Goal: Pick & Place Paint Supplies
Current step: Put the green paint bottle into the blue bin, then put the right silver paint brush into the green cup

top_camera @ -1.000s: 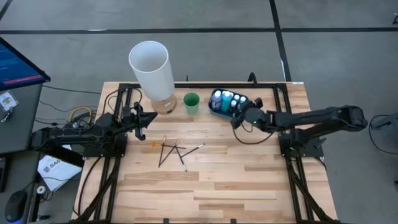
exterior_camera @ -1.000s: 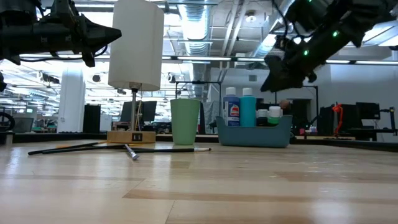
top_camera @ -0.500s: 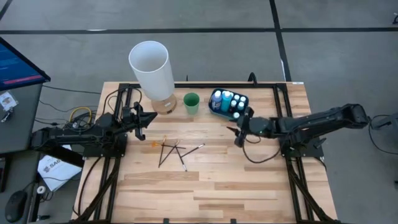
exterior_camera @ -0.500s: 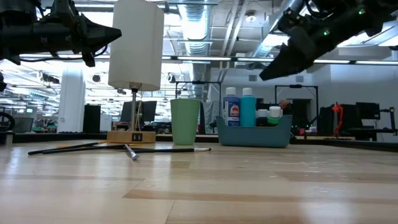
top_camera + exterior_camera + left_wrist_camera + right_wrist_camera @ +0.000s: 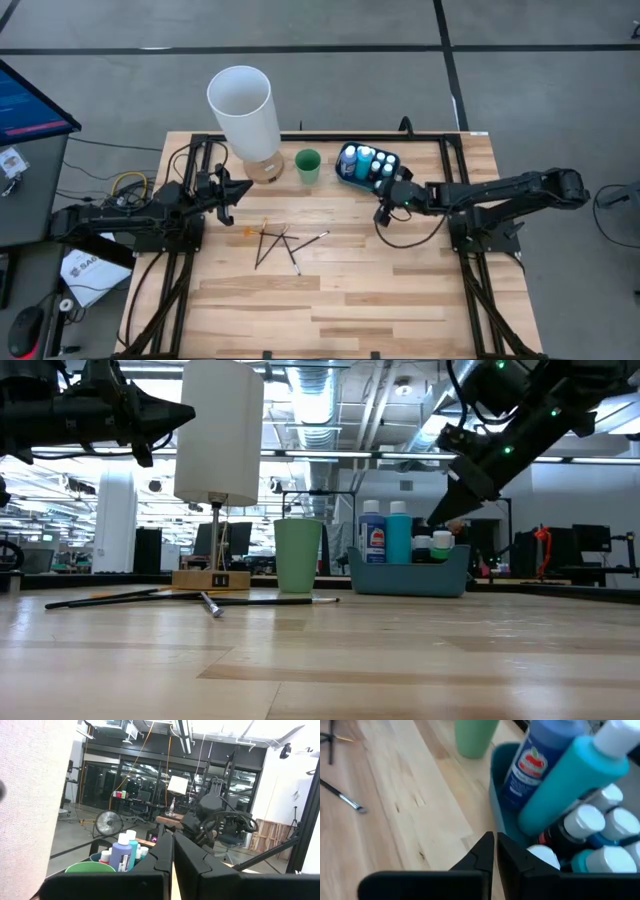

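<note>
Right tool (image 5: pixel 383 212) pinched to a narrow slit, empty, just beside blue tray (image 5: pixel 345 172) of bottles (image 5: pixel 364 158). Left tool (image 5: pixel 240 190) closed, raised near lamp (image 5: pixel 243 108). Brushes (image 5: pixel 280 245) loose on surface (image 5: pixel 350 290).

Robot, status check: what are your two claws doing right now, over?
Right gripper shut, empty, beside blue tray of paint bottles. Left gripper shut, waiting by lamp. Brushes loose on table, path clear.

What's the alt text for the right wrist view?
The right claw, shut and empty, hovers at the edge of a blue tray packed with white-capped paint bottles. A green cup and brushes sit beyond on the wooden table.
</note>
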